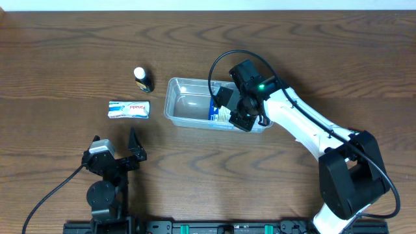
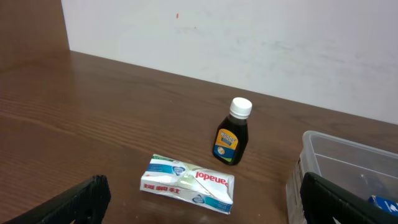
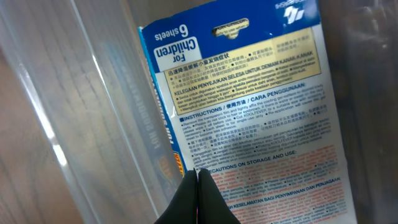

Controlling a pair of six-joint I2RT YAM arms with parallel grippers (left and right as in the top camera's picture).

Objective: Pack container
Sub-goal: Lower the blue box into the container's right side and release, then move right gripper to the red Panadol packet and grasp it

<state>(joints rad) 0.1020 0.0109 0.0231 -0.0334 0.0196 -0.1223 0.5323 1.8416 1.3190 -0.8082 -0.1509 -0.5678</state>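
The clear plastic container (image 1: 185, 83) stands at the table's middle; its wall also shows in the right wrist view (image 3: 74, 93) and the left wrist view (image 2: 339, 152). My right gripper (image 1: 235, 112) reaches into its right end, shut and empty, over a blue and white "For Children" packet (image 1: 218, 114). In the right wrist view the closed fingertips (image 3: 197, 175) are over that packet (image 3: 249, 93) inside the container. My left gripper (image 1: 117, 146) is open and empty near the front left; its fingers (image 2: 202, 211) frame the box ahead of it.
A white Panadol box (image 1: 129, 108) lies left of the container, seen also in the left wrist view (image 2: 188, 183). A small dark bottle with a white cap (image 1: 142, 78) stands behind it, upright (image 2: 232, 134). The table is dark wood.
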